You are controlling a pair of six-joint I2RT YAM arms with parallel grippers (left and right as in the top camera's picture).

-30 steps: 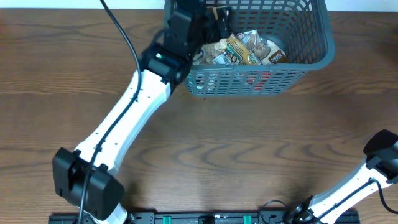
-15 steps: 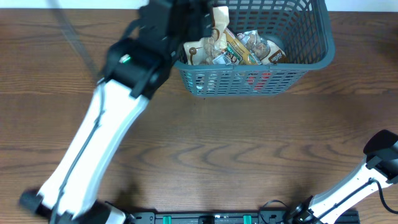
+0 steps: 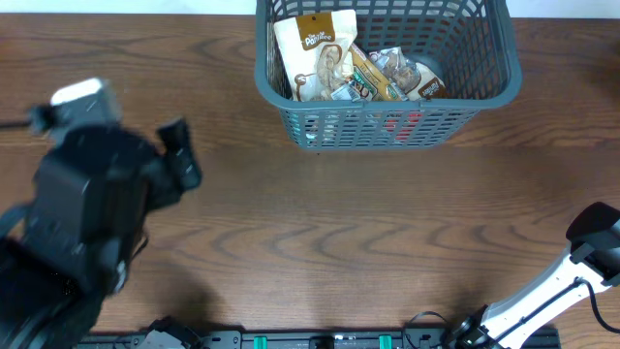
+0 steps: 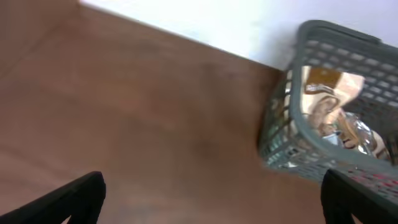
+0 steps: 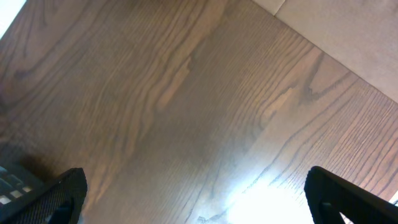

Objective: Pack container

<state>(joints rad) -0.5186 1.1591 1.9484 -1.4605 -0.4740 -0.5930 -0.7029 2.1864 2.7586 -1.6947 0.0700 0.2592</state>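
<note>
Container (image 3: 387, 104), rectangular, dark grey-blue slotted plastic, snack packets (image 3: 315, 53) inside

The large rectangular plastic basket with slotted lattice sides (image 3: 489, 92) is dark grey-blue, greyer and blurred in the left wrist view (image 4: 292, 134). Inside, a flat tan snack packet (image 3: 315, 48) carries brown print and white lettering; beside it a narrow packet (image 3: 373, 79) is olive green and gold, and a crinkled packet (image 3: 412, 76) is silvery with brown patches. Something red (image 3: 402, 123) shows through the front lattice. The wooden table (image 3: 339, 223) is mid-brown with darker wavy grain. The left arm's bulky housing (image 3: 87, 208) is black with a white cap; the right arm's slim link (image 3: 542, 291) is white with black joints.
</note>
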